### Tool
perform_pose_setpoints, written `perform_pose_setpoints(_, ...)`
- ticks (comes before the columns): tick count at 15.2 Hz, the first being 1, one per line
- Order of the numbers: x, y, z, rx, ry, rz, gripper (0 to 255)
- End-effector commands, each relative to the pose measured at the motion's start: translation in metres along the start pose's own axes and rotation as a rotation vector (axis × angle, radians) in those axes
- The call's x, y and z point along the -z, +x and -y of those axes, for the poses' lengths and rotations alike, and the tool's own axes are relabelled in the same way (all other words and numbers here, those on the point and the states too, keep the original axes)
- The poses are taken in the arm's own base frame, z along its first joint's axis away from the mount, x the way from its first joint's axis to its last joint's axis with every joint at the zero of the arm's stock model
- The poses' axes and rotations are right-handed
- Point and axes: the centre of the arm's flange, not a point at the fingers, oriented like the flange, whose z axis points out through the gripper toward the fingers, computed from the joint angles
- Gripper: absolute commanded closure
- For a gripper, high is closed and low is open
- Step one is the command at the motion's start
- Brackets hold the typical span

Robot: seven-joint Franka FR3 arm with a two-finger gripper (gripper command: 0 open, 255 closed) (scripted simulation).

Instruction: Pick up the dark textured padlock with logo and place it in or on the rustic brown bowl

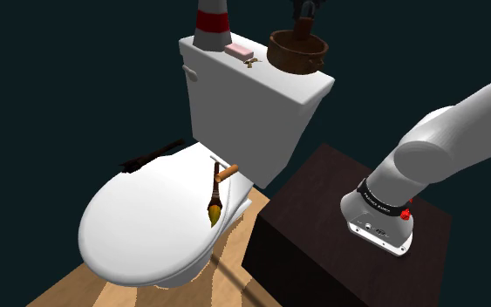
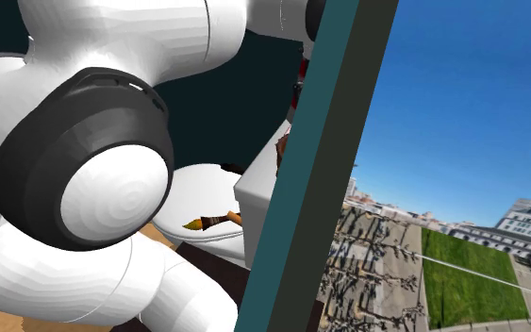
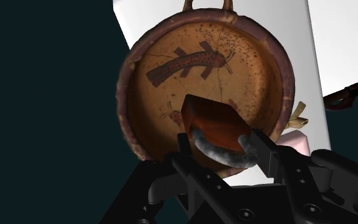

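Tool [image 3: 222, 147] clamped on the padlock [image 3: 214, 122], poised right over the brown bowl [image 3: 254, 76] on the toilet tank [image 1: 252, 96].
In the shoulder view the white arm [image 1: 461, 122] sweeps in from the right edge and leaves the frame. Its dark hand hangs in at the top centre, pointing straight down into the bowl's mouth. Looking along the hand, the two black fingers pinch the lock's grey shackle from either side. Its reddish-brown body juts out ahead of them, in front of the fish painted on the bowl's floor; whether it touches the bowl I can't tell. A brush [image 1: 214, 205] lies on the closed toilet lid [image 1: 139, 227], centre-left.
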Motion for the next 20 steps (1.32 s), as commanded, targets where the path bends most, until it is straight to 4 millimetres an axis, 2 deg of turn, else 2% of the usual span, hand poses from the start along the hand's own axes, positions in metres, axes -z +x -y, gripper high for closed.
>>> perform_pose_setpoints(1,-0.003,-0.001,0.001,0.000,0.000,0.000,255)
perform_pose_setpoints(7,-0.003,-0.001,0.001,0.000,0.000,0.000,255)
perform_pose_setpoints(8,-0.003,-0.001,0.001,0.000,0.000,0.000,0)
perform_pose_setpoints(13,-0.003,-0.001,0.001,0.000,0.000,0.000,0)
perform_pose_setpoints(17,0.047,-0.001,0.001,0.000,0.000,0.000,0)
perform_pose_setpoints(20,0.047,-0.001,0.001,0.000,0.000,0.000,0)
